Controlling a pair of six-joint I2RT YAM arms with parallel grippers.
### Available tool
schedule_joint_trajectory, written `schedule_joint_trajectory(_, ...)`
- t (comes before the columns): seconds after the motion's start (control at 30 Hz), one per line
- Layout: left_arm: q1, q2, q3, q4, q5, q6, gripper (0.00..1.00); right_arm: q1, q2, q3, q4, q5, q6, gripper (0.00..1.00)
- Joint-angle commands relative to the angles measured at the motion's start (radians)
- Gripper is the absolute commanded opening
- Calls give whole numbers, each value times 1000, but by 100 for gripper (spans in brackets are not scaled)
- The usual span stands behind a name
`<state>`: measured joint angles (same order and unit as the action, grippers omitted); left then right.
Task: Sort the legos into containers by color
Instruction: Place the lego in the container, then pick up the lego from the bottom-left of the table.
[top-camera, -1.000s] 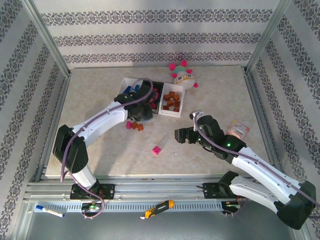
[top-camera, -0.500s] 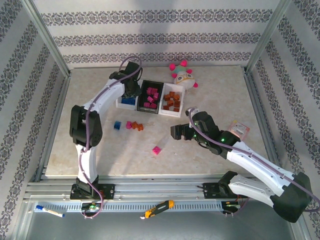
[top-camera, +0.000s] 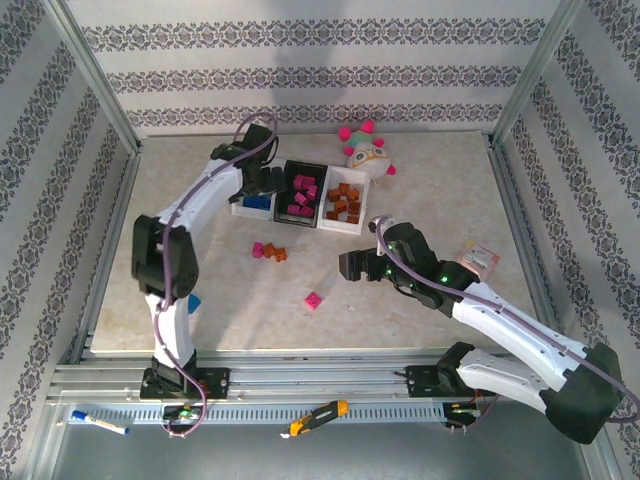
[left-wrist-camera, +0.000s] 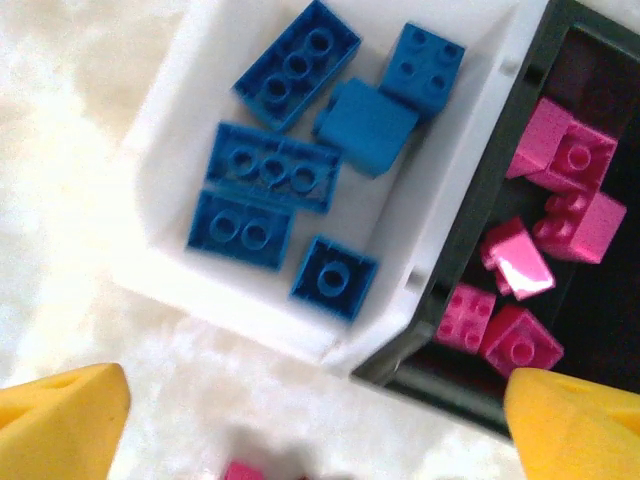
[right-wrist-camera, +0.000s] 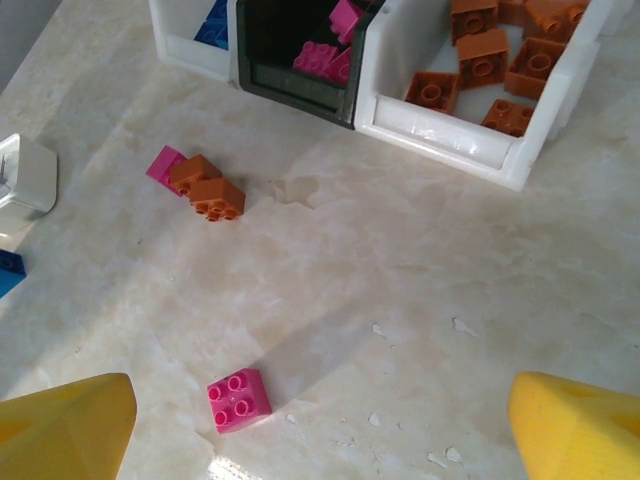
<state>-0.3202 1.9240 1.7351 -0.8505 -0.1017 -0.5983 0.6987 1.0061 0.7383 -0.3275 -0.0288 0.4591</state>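
Three joined containers stand at the back: a white bin of blue legos, a black bin of pink legos and a white bin of orange-brown legos. My left gripper hangs open and empty over the near rim of the blue bin. My right gripper is open, well above the table. A loose pink lego lies just ahead, left of its middle. A pink and orange cluster lies further on.
A blue lego lies by the left arm's elbow. A plush toy with pink spikes sits behind the bins. A small pink packet lies right of the right arm. Metal rails fence the table's sides.
My left arm swung from the loose bricks up to the blue bin and is still moving there, open. The blue brick left of the cluster now lies nearer the front left. My right gripper crept left.
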Motion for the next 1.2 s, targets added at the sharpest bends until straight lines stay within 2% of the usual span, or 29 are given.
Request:
schedule_joint_trajectory(0.0, 6, -187, -153, 25, -17, -48, 99, 19, 47, 37, 36, -58, -46, 96)
schedule_joint_trajectory(0.37, 10, -800, -788, -172, -153, -380, 100, 61, 163, 70, 100, -90, -81, 96)
schedule_joint_trajectory(0.5, 33, -919, -918, -208, -149, -422, 100, 69, 177, 70, 109, -98, -88, 97)
schedule_joint_trajectory(0.73, 149, -951, -1059, -127, -78, -451, 100, 74, 165, 61, 110, -94, -87, 97)
schedule_joint_trajectory(1.0, 273, -863, -1121, 60, 12, -387, 96, 75, 108, 36, 93, -68, -69, 97)
schedule_joint_trajectory(1.17, 312, -762, -1130, 141, 40, -350, 86, 75, 88, 29, 78, -61, -67, 97)
